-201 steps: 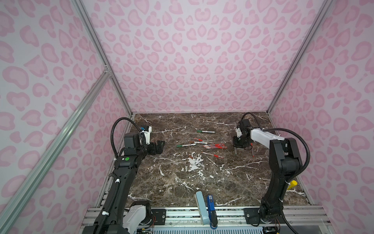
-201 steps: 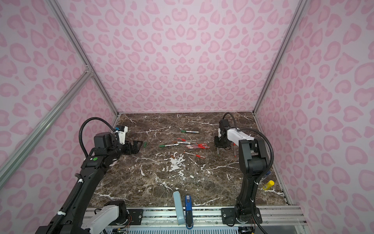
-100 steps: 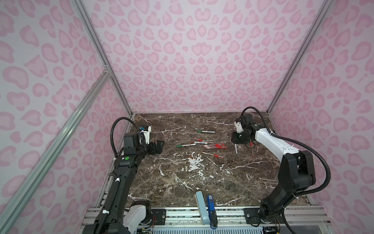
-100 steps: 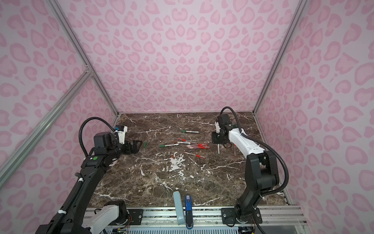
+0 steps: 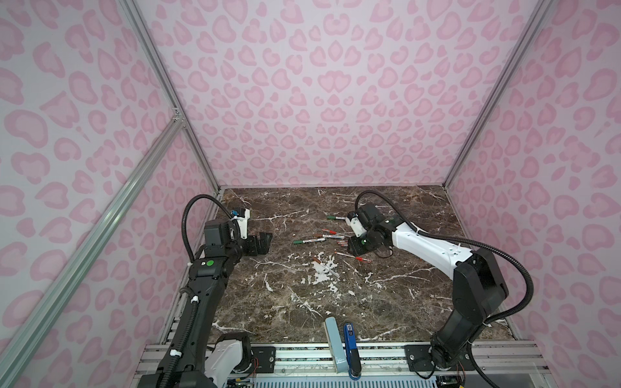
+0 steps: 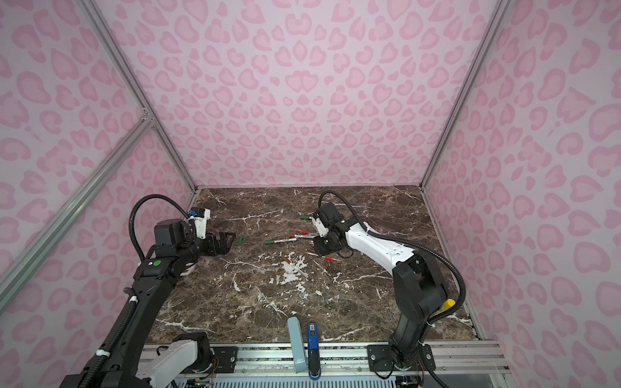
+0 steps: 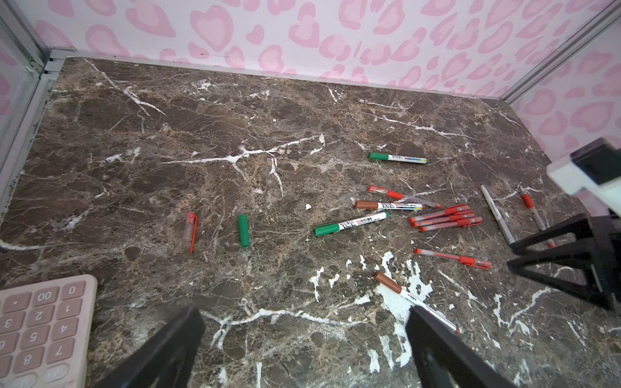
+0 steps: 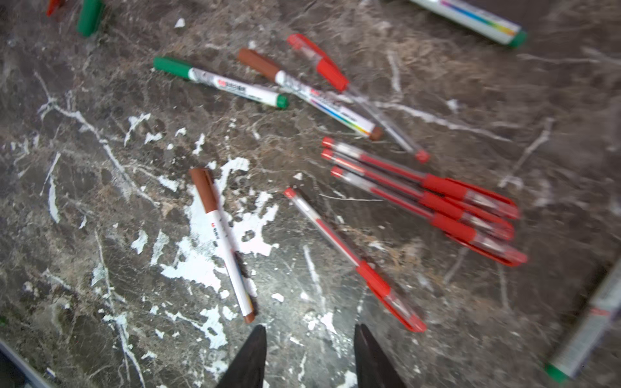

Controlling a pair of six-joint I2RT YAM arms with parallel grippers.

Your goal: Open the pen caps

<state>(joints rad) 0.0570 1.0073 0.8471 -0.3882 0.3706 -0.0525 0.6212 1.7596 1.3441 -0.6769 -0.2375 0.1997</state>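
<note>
Capped pens lie mid-table: a green-capped marker [image 7: 351, 223], a brown-capped marker [image 8: 218, 235], three red pens side by side [image 8: 423, 195] and a single red pen [image 8: 353, 258]. A loose green cap [image 7: 244, 230] and a loose red cap [image 7: 191, 228] lie apart to the left. My right gripper [image 8: 311, 356] hovers open and empty over the table, between the brown-capped marker's end and the single red pen's cap; in a top view it [image 5: 351, 248] hangs at the pile's right side. My left gripper [image 7: 302, 339] stands wide open and empty at the left [image 5: 260, 243].
A pink calculator [image 7: 40, 329] lies near the left gripper. A pale blue bar [image 5: 334, 346] and a blue stapler-like object [image 5: 350, 349] sit at the front edge. Another green-capped marker [image 7: 398, 158] lies further back. Pink walls enclose three sides.
The right arm has swung from the back right toward the middle, over the pens, and its jaws have widened. The left arm has stayed still.
</note>
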